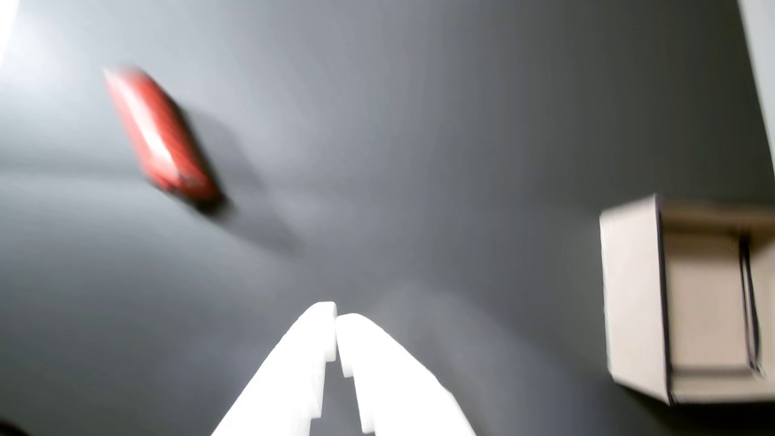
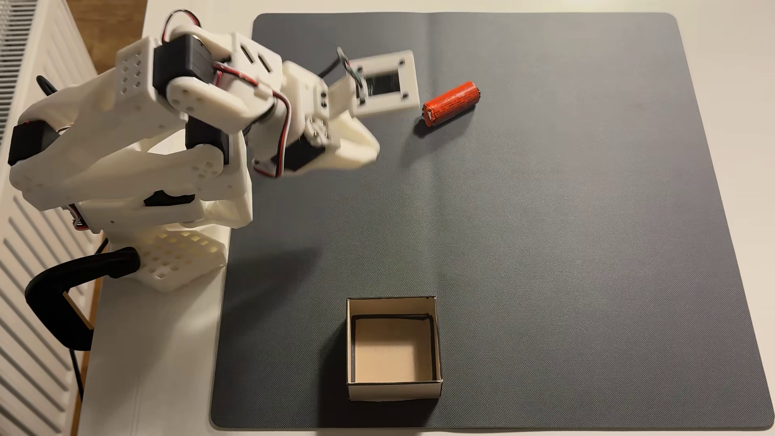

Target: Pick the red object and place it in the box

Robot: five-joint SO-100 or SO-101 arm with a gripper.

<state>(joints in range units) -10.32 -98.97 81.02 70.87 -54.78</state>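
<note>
Honestly, my worry is a roll: the small orange-red printed cylinder (image 2: 451, 103) lies loose on the dark grey mat (image 2: 545, 251), so a nudging fingertip could send it off. The white plastic gripper (image 1: 336, 327) has its tips pressed together, holding nothing. In the wrist view the cylinder sits ahead and left, well apart; the tan cardboard box (image 2: 393, 390) waits far off.

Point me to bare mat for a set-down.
Free: the mat right of the box, and the middle stretch between box and red object. Crowded: upper left, where the gripper, jaws together, nears the red object.
</note>
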